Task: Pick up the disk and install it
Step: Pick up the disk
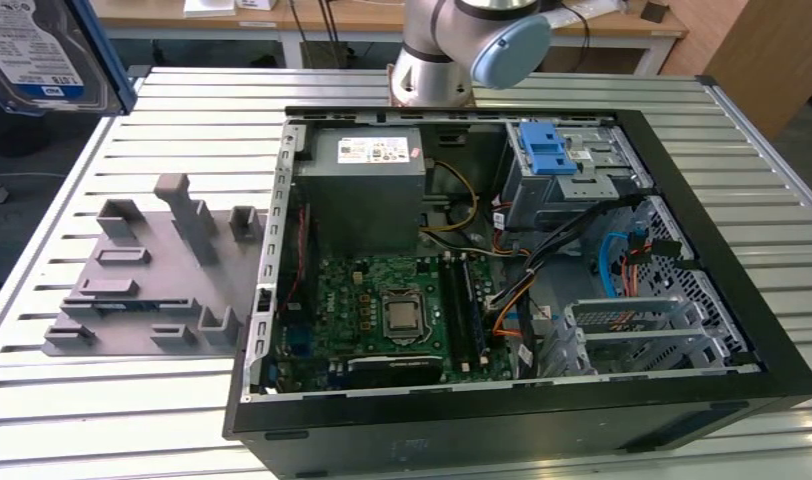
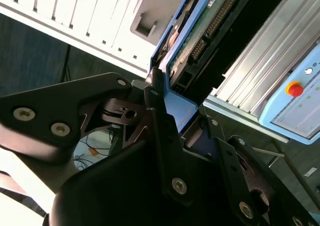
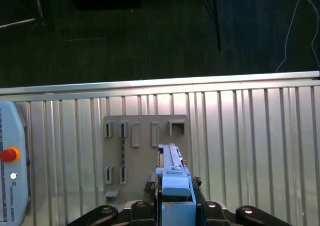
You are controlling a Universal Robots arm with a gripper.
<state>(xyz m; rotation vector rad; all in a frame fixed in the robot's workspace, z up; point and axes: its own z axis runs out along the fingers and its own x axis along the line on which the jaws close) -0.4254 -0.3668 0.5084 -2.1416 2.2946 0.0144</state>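
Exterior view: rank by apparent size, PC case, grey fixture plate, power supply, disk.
1. PC case
2. grey fixture plate
3. power supply
Unranked: disk, cropped by the frame edge and seemingly nearer the camera.

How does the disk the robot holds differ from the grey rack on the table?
The disk is up in the air, clamped in the tool; the rack lies flat on the table. The disk is labelled and blue-framed; the rack is grey with posts and slots. Both are outside the case.
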